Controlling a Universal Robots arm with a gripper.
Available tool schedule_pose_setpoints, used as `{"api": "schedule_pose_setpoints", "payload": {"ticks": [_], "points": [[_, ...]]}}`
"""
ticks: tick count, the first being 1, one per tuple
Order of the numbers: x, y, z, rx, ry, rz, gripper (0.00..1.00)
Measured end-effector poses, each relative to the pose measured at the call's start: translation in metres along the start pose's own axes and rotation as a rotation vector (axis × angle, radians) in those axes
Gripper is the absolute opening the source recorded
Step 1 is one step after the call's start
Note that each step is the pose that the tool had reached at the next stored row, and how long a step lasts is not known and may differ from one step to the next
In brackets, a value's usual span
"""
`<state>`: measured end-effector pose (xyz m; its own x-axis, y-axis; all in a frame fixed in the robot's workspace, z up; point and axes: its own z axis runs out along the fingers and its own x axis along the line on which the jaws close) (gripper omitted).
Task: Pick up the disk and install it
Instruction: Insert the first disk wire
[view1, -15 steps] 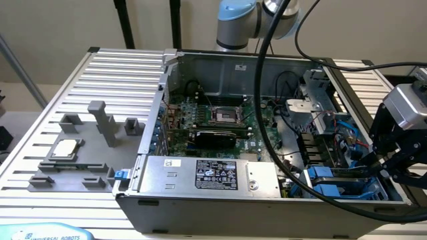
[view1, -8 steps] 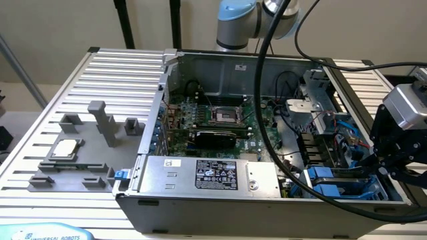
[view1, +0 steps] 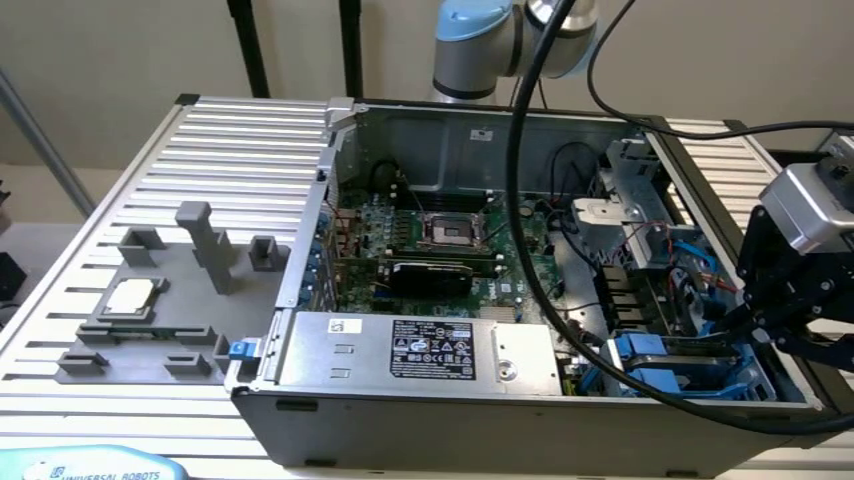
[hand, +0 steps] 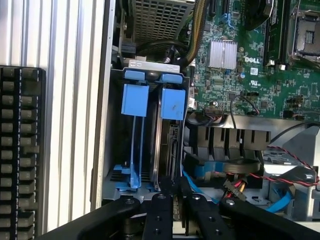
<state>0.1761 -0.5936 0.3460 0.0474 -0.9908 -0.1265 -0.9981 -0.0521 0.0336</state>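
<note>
- Disk (hand: 165, 142): stands on edge in its blue frame inside the drive cage (hand: 111, 150), at a front corner of the computer case (view1: 534, 420). A second blue carrier (hand: 135, 100) sits just beside it in the same cage.
- Gripper (hand: 175, 194): poised at the disk's outer edge, above that corner of the case. Whether it is clamped on the disk or clear of it, I cannot tell.
- Risk, seating: if the disk is tilted in its slot, a push would likely jam the frame against the cage rails rather than seat it.
- Risk, neighbour: the adjacent carrier is close enough that a sideways drift could catch its tab.
- Risk, wiring: red and black leads (hand: 292, 167) and a blue data cable (hand: 280, 202) lie inside the case beside the cage and could snag.
- Risk, hose: the arm's own black cable (view1: 527, 200) hangs across the open case over the motherboard (hand: 260, 75) and could drag on components.
- Surface: the case lies open on a ribbed aluminium table (view1: 240, 130). Beside the case sits a grey fixture plate (view1: 200, 300) holding a small processor chip (view1: 131, 295).
- Room: plain pale wall behind the case, with dark stand legs (view1: 244, 40) in front of it.
</note>
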Motion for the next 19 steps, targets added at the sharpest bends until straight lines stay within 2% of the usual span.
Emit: {"api": "schedule_pose_setpoints", "payload": {"ticks": [3,7,11,14,19], "points": [[-0.003,0.0012,-0.0025,-0.0001,0.0004,0.000,0.17],[-0.007,0.0035,-0.0118,-0.0002,0.0005,-0.001,0.17],[-0.007,0.0099,-0.0137,-0.0004,0.0019,-0.002,0.17],[-0.008,0.0165,-0.0134,-0.0008,0.0113,-0.001,0.16],[-0.008,0.0255,-0.0129,-0.0020,0.0358,0.000,0.16]]}}
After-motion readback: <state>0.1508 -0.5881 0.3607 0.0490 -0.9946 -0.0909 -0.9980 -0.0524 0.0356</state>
